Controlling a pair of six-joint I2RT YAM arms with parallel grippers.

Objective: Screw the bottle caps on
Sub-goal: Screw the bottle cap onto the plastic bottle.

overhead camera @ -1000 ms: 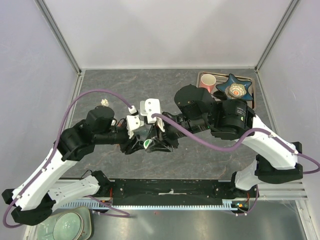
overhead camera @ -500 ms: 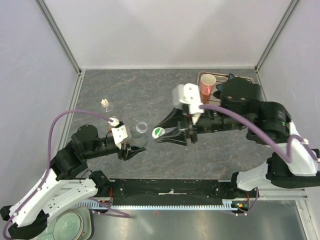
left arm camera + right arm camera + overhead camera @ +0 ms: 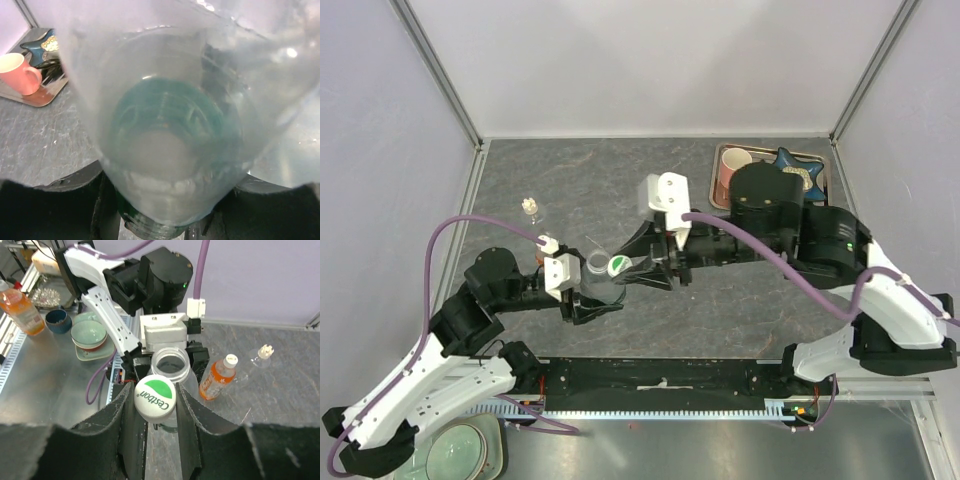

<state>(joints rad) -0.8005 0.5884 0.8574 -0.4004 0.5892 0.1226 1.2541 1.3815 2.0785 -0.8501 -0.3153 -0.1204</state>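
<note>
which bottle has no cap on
The wide clear bottle right behind the green-and-white cap: its mouth is open. The orange bottle and the tiny clear one each have a white top on.

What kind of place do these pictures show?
Probably a robotics test cell: pale panels in aluminium frame posts enclose a grey stone-patterned tabletop, and two white-and-black robot arms stand bolted to a black rail at its near edge.

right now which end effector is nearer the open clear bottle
Left. The left end effector grips the clear bottle itself; the right end effector holds the white cap just beside the bottle's mouth, not yet on it.
</note>
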